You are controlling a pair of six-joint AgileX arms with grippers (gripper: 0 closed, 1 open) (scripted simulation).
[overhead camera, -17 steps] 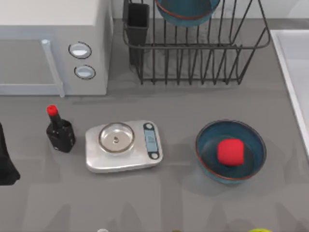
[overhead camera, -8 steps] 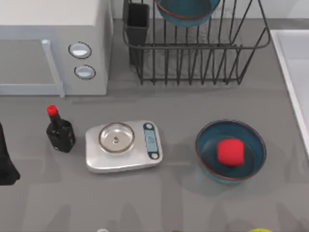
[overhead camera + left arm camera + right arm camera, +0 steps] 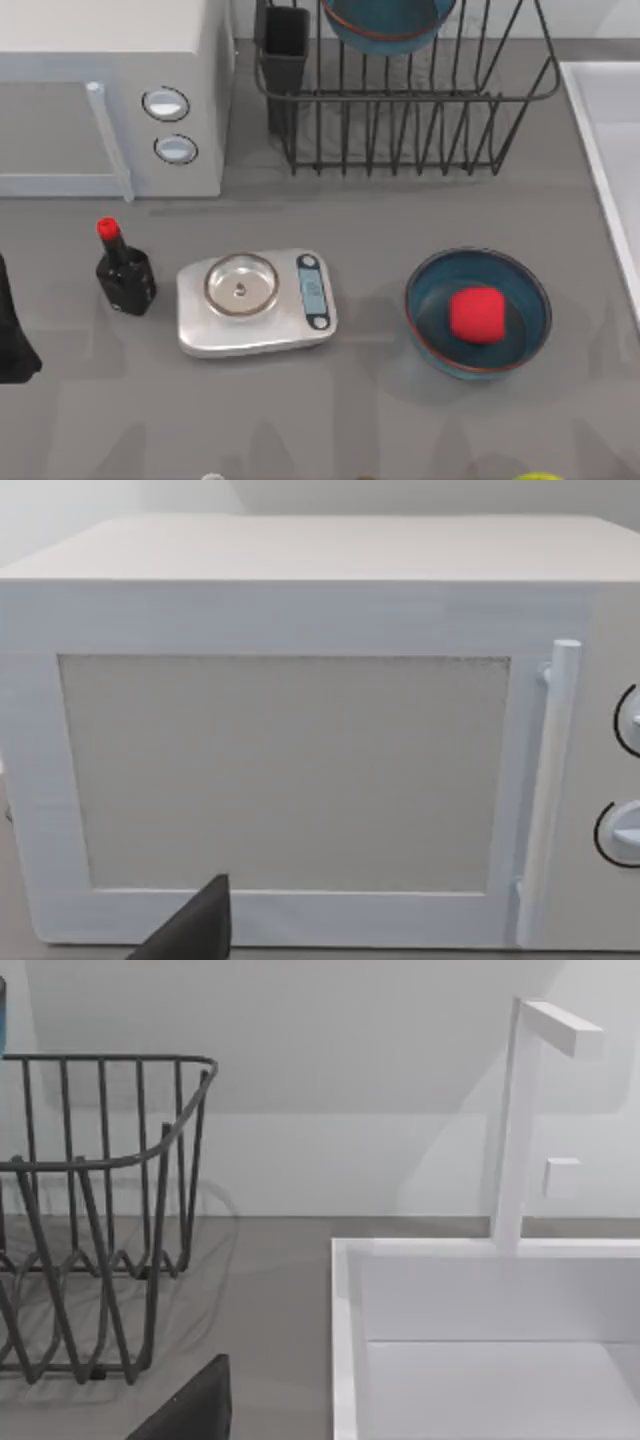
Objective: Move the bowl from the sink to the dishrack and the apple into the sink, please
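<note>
While apple (image 3: pixel 477 314) is sitting in teal bowl (image 3: pixel 478 312) beside sink (image 3: pixel 604 150), you're needing top-down pinch; both pincers' opening: cannot tell.

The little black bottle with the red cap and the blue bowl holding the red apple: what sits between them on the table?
In the top view, a silver kitchen scale sits between the bottle and the bowl holding the apple.
</note>
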